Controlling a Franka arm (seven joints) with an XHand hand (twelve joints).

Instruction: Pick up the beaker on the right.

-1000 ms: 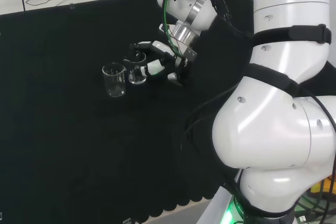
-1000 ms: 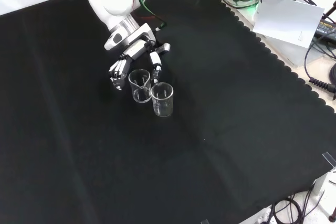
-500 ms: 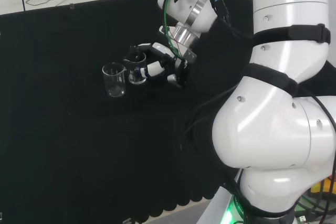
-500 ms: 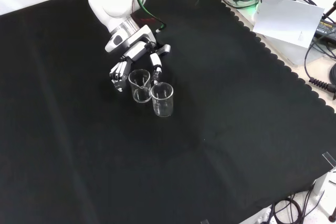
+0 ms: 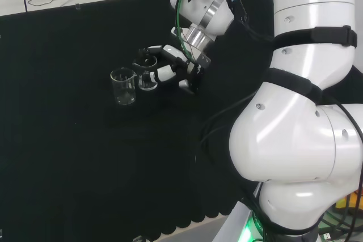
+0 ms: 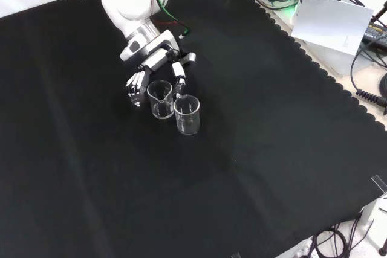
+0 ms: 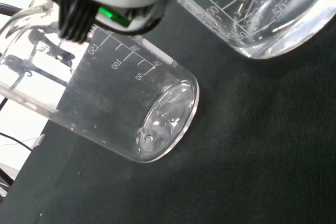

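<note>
The nearer beaker (image 7: 131,114) in the wrist view carries a white printed scale; I can read 50, 100 and what looks like 150 beside its tick marks. The second beaker (image 7: 257,14) has the same kind of scale, showing 50 and 100, with other figures cut off or too faint to read.

Tight spot at the beakers
Second beaker (image 6: 187,114) stood just beside held beaker (image 6: 161,98); black cloth (image 6: 272,149) lay open elsewhere in front view.
</note>
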